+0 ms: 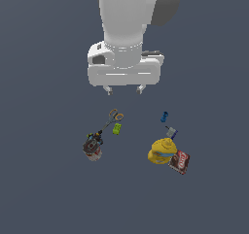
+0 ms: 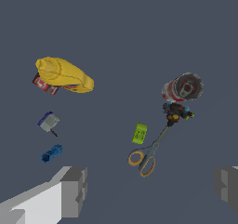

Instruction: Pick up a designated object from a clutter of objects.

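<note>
Gripper [image 1: 124,89] released, aloft | can [image 1: 92,149] apart from scissors [image 1: 111,120] tips

Small squat can [image 1: 92,149] [image 2: 183,88]: reddish-brown and white sides, grey metal top. Stands on the grey bench toward the exterior view's left, upright but seen at a slant in the wrist view, grey top showing. Stands apart from the blade tips of the orange-handled scissors [image 1: 110,121] [image 2: 151,152]. Small green block [image 1: 116,129] [image 2: 139,133] just beside the scissors. Blue cylinder [image 1: 164,116] [image 2: 51,153], grey-purple piece [image 1: 171,131] [image 2: 48,121], rounded yellow object [image 1: 161,150] [image 2: 64,74] and flat red box [image 1: 180,161] [image 2: 43,84] lie well apart from the can; the box touches the yellow object.
</note>
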{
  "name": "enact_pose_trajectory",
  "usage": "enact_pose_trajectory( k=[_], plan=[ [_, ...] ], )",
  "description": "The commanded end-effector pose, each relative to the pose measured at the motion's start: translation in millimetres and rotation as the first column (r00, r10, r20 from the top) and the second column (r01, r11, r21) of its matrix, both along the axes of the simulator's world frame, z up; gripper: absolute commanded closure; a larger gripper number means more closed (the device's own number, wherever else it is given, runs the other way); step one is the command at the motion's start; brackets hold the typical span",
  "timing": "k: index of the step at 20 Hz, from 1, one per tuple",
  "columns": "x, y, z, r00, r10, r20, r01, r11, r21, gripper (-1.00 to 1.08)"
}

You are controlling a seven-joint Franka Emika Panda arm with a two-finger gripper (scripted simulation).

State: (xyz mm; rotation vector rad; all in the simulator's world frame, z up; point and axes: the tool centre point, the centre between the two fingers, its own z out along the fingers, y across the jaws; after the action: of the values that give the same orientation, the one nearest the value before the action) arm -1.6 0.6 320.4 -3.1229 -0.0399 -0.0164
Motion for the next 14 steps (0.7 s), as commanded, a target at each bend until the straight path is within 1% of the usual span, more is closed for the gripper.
enact_pose_trajectory(
  k=[1,4,9,14],
  plan=[
    [0.0,0.0,0.0,1.000,0.000,0.000,0.000,1.000,0.000,-0.92],
    [1.8,-3.4,2.6,1.000,-0.011,0.008,0.011,1.000,0.005,-0.92],
    [8.3,-17.6,14.6,0.998,-0.055,0.042,0.054,0.998,0.026,-0.92],
    [8.8,-18.5,15.2,0.997,-0.058,0.044,0.057,0.998,0.027,-0.92]
  ],
)
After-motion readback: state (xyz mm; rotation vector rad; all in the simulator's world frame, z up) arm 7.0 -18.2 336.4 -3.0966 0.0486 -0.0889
